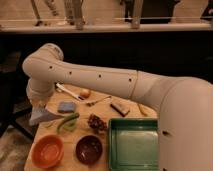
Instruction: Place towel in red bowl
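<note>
My gripper (39, 111) hangs below the big white arm at the table's left edge. It is shut on a pale grey towel (44, 118), which droops from it just above the table's left side. A dark red bowl (89, 149) stands at the front of the table, right of and below the towel. An orange-red bowl (47, 150) stands to its left, directly below the towel. Both bowls are empty.
A blue sponge (66, 106), a green vegetable (67, 122), a dark bunch of grapes (96, 122), an orange fruit (85, 93), a spoon (100, 100), a brown bar (120, 108) and a banana (143, 109) lie on the wooden table (75, 114). A green tray (134, 146) fills the front right.
</note>
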Tool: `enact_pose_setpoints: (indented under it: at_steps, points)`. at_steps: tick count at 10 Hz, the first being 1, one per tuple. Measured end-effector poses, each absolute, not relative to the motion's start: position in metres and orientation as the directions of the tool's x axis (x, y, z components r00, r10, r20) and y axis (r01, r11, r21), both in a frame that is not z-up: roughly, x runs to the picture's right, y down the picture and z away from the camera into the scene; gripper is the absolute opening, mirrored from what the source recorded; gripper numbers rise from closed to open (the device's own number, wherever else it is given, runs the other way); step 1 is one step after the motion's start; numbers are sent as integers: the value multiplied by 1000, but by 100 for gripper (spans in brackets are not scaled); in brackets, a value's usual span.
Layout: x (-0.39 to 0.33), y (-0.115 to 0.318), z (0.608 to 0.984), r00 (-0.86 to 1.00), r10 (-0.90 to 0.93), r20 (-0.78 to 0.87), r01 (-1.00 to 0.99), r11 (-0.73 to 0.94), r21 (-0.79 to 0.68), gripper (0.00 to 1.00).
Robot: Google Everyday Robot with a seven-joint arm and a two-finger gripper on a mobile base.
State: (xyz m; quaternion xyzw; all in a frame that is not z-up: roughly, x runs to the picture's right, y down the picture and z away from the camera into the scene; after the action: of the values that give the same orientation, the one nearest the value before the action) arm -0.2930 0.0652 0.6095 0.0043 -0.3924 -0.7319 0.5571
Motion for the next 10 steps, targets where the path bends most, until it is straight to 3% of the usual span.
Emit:
enact_pose_setpoints:
  at_steps: [10]
  points:
    - [-278,139,596,-405,-710,577,808,18,589,0]
